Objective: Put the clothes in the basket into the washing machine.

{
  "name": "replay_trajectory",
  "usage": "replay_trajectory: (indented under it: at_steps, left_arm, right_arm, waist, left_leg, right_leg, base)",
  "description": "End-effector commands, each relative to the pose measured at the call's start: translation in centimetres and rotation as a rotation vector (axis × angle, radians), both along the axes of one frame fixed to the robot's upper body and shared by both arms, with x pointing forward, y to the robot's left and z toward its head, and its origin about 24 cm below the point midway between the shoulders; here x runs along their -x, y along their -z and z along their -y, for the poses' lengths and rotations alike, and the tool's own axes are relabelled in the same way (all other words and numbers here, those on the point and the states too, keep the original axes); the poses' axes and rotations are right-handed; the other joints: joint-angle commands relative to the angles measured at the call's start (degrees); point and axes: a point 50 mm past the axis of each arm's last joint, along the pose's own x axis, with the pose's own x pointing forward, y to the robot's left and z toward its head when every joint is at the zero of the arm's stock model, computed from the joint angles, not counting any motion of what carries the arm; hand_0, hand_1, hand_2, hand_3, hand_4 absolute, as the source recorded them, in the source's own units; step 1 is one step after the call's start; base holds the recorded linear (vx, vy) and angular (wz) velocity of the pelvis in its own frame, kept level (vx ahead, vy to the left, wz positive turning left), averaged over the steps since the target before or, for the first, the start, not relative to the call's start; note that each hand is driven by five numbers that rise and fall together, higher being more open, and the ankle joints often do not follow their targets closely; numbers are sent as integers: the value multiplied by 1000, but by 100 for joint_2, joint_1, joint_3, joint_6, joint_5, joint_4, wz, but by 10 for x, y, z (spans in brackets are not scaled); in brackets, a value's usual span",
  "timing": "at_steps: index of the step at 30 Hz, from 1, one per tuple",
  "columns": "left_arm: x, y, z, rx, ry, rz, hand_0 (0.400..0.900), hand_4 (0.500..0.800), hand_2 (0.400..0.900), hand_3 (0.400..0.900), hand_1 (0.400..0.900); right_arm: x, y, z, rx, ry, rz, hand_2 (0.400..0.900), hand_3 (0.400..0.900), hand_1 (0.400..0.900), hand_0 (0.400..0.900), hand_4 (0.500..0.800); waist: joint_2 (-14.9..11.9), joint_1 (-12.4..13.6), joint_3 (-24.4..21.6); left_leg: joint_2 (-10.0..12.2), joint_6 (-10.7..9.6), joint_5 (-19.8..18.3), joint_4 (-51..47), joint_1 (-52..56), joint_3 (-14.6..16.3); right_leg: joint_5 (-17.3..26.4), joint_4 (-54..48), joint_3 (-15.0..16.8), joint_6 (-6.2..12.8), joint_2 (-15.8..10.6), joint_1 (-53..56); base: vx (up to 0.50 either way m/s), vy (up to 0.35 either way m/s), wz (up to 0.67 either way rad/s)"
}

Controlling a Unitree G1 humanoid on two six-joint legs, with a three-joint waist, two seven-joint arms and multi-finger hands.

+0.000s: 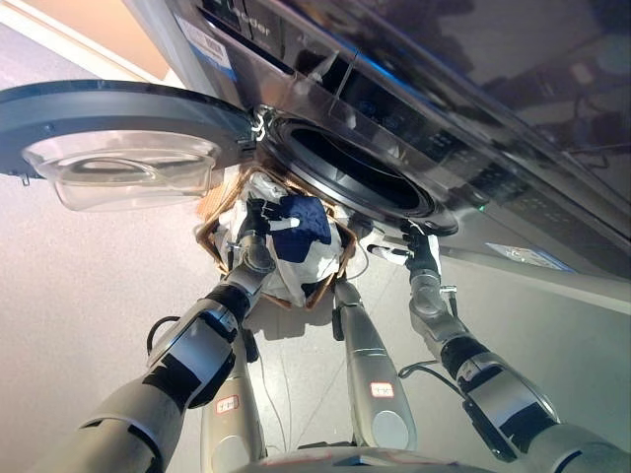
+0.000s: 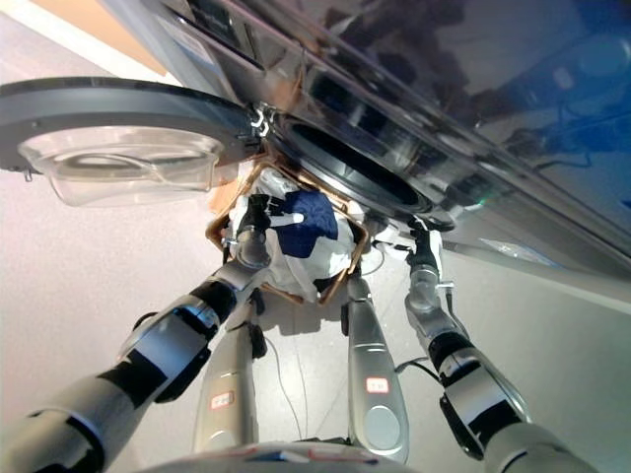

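While the round door hangs open, the dark grey front-loading washing machine (image 1: 414,108) shows only a black hole.
Below it, the brown woven basket (image 1: 212,232) holds white and dark blue clothes (image 1: 301,222); left hand (image 1: 258,219) rests there, right hand (image 1: 412,241) beside it, both grips unclear.

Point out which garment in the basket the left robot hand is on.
The dark blue garment on top of the pile in the basket. The left robot hand is at its edge; the white clothes lie beneath, untouched.
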Motion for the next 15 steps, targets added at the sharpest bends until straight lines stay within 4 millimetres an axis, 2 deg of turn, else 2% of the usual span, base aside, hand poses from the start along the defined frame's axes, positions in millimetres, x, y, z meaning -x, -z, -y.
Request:
replay_trajectory:
  at_steps: [1, 4, 15]
  left_arm:
    - [-5, -48, 58, 319, 154, 210, 400, 500, 400, 400, 400]
    - [-7, -68, 71, 420, 199, 255, 400, 500, 400, 400, 400]
    - [-13, -107, 101, 687, 258, 268, 400, 500, 400, 400, 400]
  right_arm:
    - [12, 4, 32, 30, 66, -14, 900, 900, 900, 900, 800]
    - [16, 7, 33, 20, 65, -26, 900, 900, 900, 900, 800]
    - [27, 14, 36, 17, 61, -43, 900, 900, 900, 900, 800]
  waist:
    - [528, -119, -513]
    - [583, -144, -579]
    - [772, -359, -909]
  left_leg:
    - [125, -247, 582, -440, -125, -474]
    - [115, -245, 612, -510, -83, -460]
    - [223, -317, 821, -1177, 302, -226]
  right_leg:
    - [66, -15, -144, 215, 164, 139]
    - [53, -49, -118, 207, 181, 171]
    - [-12, -104, 8, 199, 299, 163]
  base:
    - [40, 20, -1]
    - [43, 15, 0]
    - [67, 5, -11]
